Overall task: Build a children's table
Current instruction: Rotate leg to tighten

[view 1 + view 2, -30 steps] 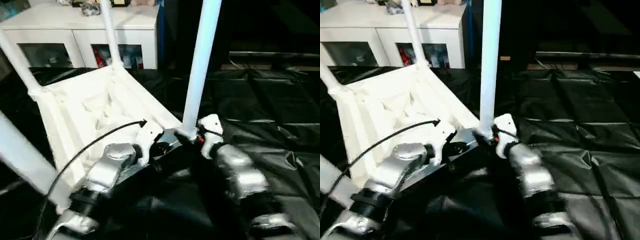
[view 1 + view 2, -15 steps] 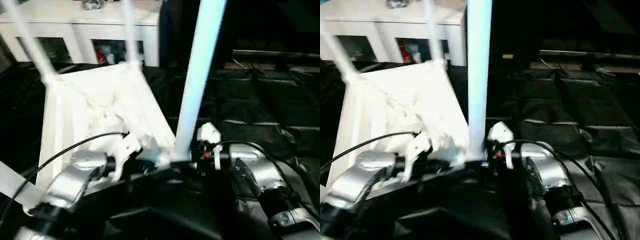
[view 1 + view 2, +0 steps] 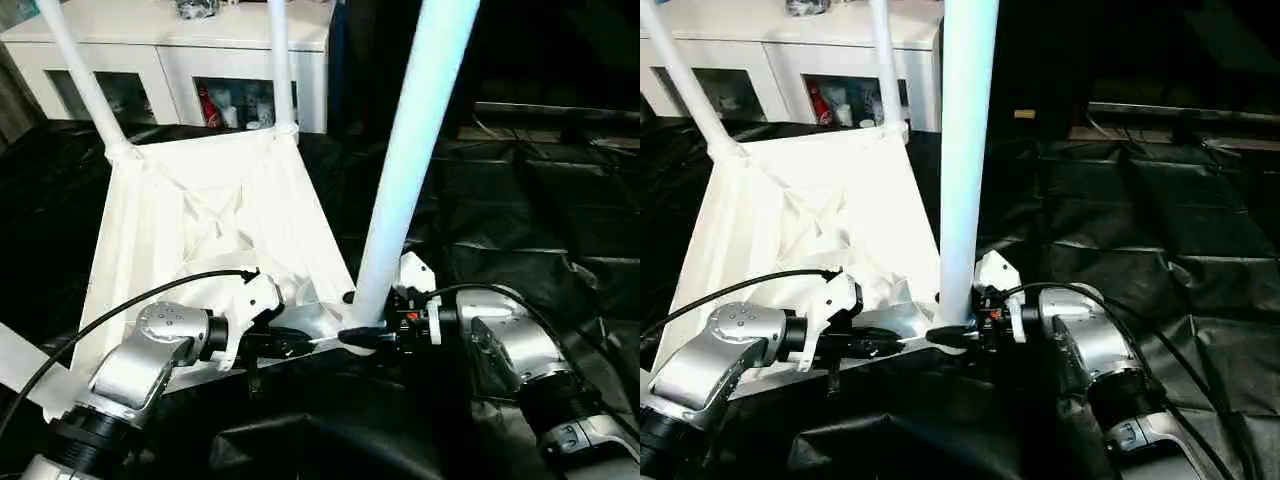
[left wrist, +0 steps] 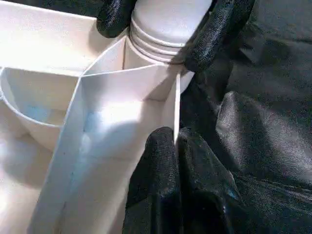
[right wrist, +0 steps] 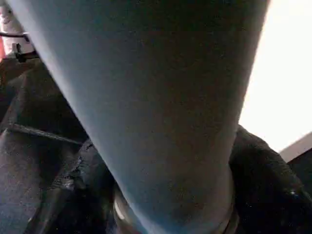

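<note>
Fingers (image 4: pixel 217 34) flank the near leg (image 3: pixel 410 170), standing upright.

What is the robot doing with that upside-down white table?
The robot is building a little white table, which lies upside down on black sheeting. Its right gripper is wrapped around the base of the nearest leg, where it goes into the corner socket. The left gripper is shut on the table's edge beside that corner. Two more legs stand up at the far corners.
</note>
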